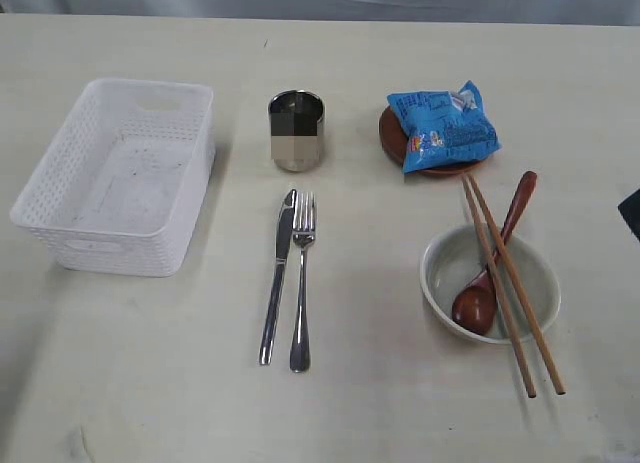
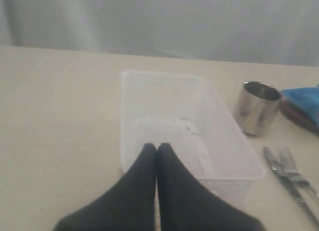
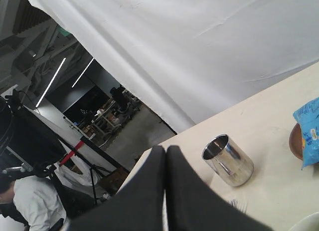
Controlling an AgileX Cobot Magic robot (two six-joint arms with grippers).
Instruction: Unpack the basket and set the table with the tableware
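Note:
The white basket [image 1: 120, 173] stands empty at the left of the table [image 1: 380, 403]. A steel cup [image 1: 296, 130] stands upright beside it. Knife [image 1: 277, 275] and fork [image 1: 302, 280] lie side by side in the middle. A brown plate [image 1: 400, 148] carries a blue snack bag [image 1: 443, 126]. The off-white bowl [image 1: 441, 260] holds a dark wooden spoon [image 1: 488, 273], with chopsticks [image 1: 528, 317] laid across its rim. My left gripper [image 2: 157, 147] is shut and empty, looking over the basket [image 2: 179, 126]. My right gripper [image 3: 166, 149] is shut and empty.
A dark corner of something [image 1: 631, 211] shows at the exterior view's right edge. White curtain [image 3: 199, 56] hangs behind the table. The right wrist view also catches the plate with the bag [image 3: 309, 133] and the table's far edge.

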